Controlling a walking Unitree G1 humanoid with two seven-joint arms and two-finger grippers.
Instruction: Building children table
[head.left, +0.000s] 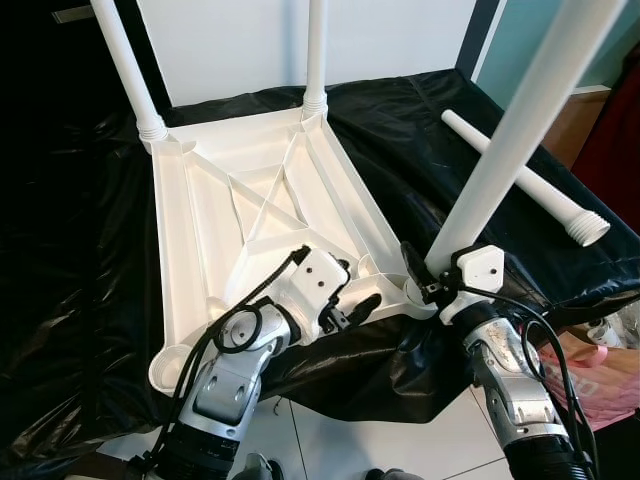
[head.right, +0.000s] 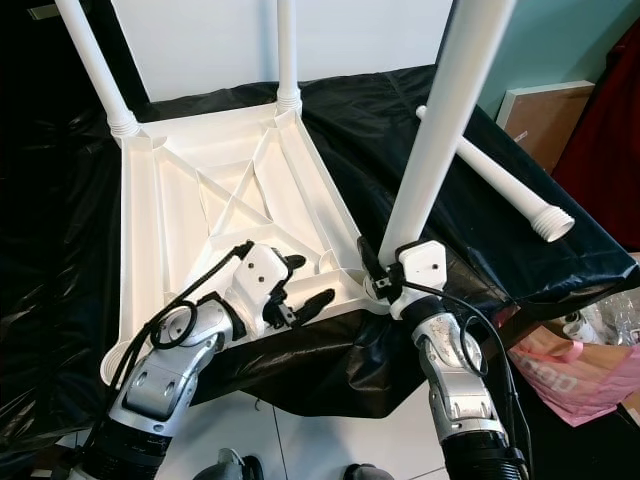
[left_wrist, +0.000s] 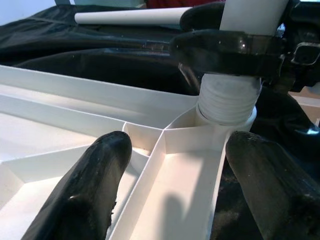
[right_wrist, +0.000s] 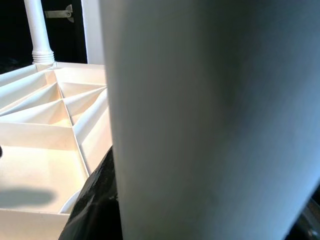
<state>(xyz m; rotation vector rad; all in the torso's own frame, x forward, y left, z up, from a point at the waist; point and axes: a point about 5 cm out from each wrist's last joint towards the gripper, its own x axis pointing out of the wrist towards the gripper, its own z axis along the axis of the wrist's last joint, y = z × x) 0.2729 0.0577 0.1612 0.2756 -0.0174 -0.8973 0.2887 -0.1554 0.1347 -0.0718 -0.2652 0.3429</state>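
While the upturned white table top (head.left: 250, 200) lies on the black sheet (head.left: 80, 250) at frame centre, the right gripper (head.left: 425, 280) clasps a white leg (head.left: 510, 140) at the lower-right corner socket. The left gripper (head.left: 350, 305) rests spread over the near rim. A spare leg (head.left: 525, 180) lies upper right.
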